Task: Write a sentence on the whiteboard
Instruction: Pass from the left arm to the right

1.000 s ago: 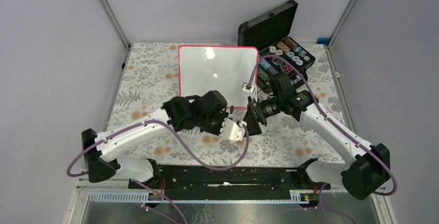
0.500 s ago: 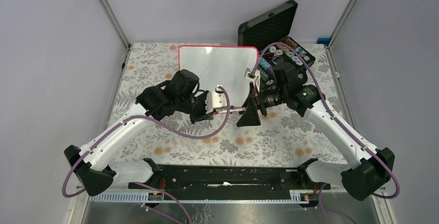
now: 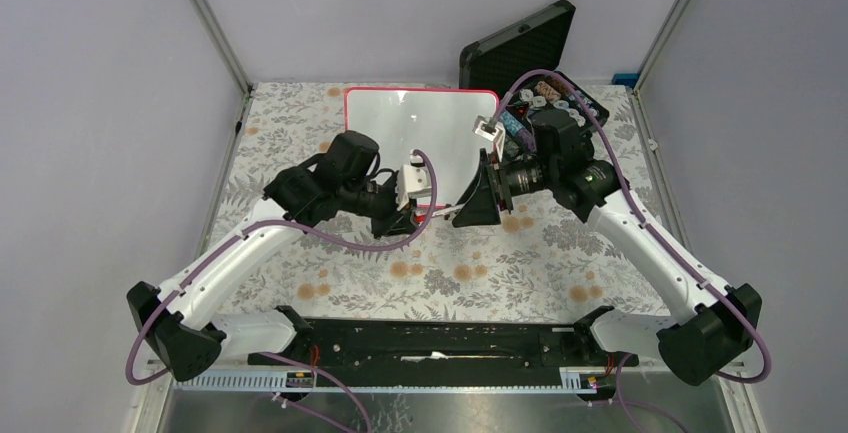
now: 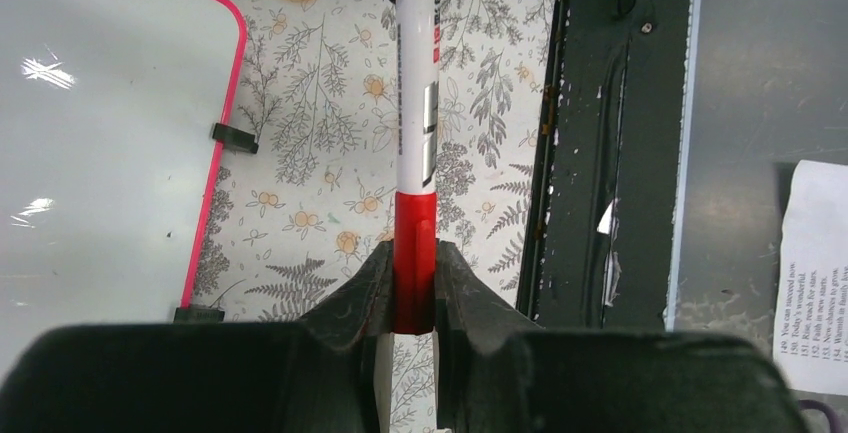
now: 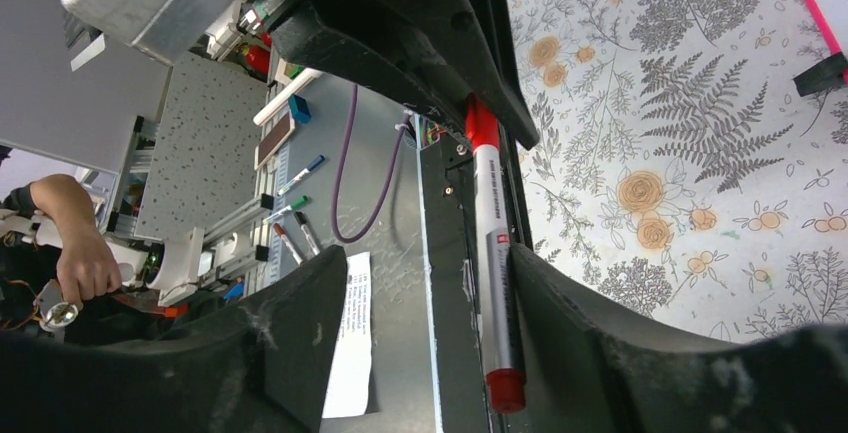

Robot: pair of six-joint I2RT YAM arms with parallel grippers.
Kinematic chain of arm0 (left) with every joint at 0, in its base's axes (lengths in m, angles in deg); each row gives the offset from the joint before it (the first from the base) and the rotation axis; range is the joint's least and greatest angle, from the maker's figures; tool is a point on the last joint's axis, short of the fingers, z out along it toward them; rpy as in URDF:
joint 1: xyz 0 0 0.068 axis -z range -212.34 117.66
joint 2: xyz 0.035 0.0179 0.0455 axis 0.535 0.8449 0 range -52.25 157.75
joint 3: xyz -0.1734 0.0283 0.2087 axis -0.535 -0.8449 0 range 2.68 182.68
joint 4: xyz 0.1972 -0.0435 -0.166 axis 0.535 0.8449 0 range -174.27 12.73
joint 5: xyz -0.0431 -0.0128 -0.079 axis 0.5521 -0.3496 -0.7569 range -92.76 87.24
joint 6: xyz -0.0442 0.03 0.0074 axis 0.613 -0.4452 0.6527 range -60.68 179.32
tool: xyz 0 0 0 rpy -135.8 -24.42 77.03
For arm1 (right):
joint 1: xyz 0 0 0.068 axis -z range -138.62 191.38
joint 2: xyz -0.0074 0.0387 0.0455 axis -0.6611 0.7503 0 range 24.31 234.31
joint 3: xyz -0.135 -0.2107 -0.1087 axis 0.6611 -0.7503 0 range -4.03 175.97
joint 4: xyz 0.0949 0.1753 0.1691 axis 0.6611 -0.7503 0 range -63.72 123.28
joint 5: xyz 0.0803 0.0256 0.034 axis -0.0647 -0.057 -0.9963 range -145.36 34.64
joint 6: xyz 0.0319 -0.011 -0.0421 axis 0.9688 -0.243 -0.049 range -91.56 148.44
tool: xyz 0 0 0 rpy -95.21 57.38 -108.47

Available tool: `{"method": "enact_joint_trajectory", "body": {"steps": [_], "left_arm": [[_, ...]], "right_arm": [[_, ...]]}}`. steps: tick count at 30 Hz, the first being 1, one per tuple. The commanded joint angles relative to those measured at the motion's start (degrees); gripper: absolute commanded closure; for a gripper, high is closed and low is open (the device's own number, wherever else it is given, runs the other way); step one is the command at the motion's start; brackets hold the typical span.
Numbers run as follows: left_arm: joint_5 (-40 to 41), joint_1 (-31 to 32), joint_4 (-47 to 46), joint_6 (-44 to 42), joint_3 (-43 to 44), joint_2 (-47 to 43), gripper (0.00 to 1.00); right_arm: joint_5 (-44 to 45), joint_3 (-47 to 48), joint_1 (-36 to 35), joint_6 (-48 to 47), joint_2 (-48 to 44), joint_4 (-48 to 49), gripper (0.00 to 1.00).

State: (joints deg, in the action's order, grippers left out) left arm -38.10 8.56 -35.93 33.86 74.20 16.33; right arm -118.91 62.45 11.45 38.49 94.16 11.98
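Left gripper (image 4: 413,283) pinches the marker (image 4: 416,103) by its red end, right gripper (image 5: 425,263) fingers spread astride the free end: I'd centre, clamp squarely, then pull straight right to uncap.

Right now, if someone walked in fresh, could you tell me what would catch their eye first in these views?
Probably the two arms meeting mid-table over the flowered cloth: the left hand pinches a red marker by one red end, and the right hand stands open around its other end. Behind them lies the whiteboard, blank, with an open black case at the far right corner.
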Motion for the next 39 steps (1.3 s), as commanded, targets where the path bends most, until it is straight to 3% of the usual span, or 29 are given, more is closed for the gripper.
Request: {"method": "enact_joint_trajectory", "body": {"steps": [1, 4, 29, 37, 39], "left_arm": [[-3.6, -1.0, -5.7, 3.4, -0.5, -1.4, 1.0], [-3.9, -1.0, -5.8, 3.0, 0.1, -0.6, 1.0], [-6.8, -0.9, -3.2, 2.8, 6.3, 4.2, 1.0], [-7.8, -0.9, -2.7, 2.2, 6.6, 4.6, 1.0], [-7.6, -0.8, -2.3, 1.8, 6.3, 4.5, 1.0]], "right_arm": [[-2.0, 0.1, 0.1, 4.2, 0.4, 5.2, 0.38], [-1.5, 0.2, -0.2, 4.2, 0.8, 5.3, 0.45], [4.1, 0.8, -2.0, -1.2, 1.3, 0.8, 0.64], [4.0, 0.8, -2.1, -1.3, 1.1, 0.7, 0.8], [4.0, 0.8, -2.1, -1.3, 1.1, 0.7, 0.75]]}}
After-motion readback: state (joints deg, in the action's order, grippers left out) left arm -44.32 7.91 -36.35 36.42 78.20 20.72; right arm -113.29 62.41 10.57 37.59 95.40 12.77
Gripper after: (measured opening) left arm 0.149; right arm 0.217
